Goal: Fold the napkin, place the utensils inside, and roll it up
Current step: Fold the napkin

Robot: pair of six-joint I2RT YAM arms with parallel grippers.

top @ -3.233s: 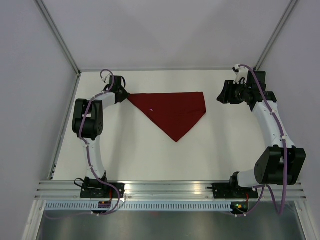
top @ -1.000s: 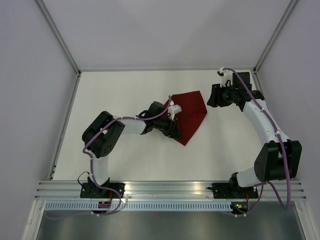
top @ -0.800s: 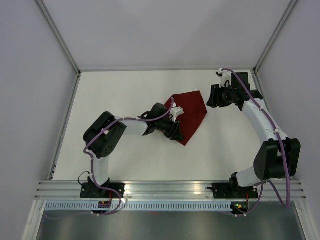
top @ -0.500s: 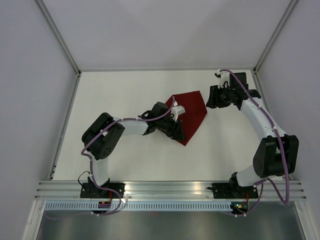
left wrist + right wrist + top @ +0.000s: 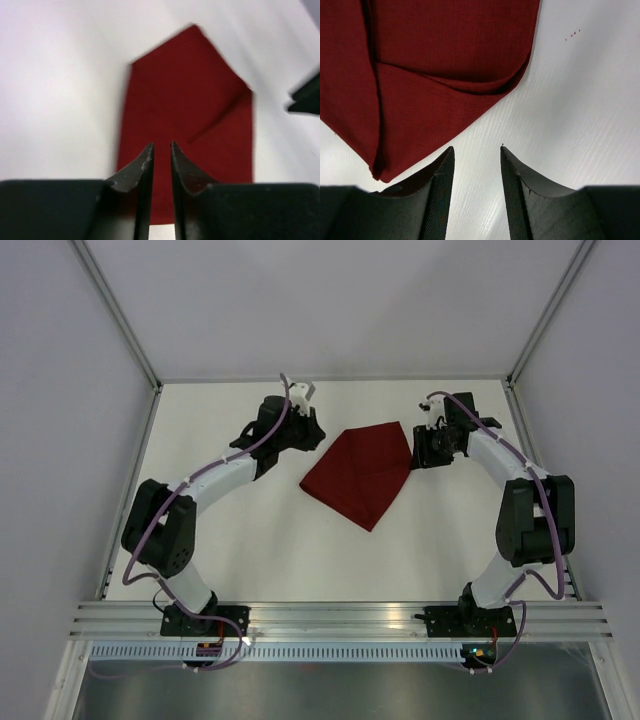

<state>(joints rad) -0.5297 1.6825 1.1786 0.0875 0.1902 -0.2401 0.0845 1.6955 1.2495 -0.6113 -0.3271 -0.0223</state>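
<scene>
Maroon napkin (image 5: pixel 360 475) folded flat on white counter (image 5: pixel 250 540), left tool (image 5: pixel 161 145) beside its left edge, narrowly parted, empty, right tool (image 5: pixel 476 147) beside its right corner, open, empty

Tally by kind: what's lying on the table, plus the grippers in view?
Maroon napkin, folded: 1
Grippers: 2 (left gripper, right gripper, both empty)
Total: 3
</scene>
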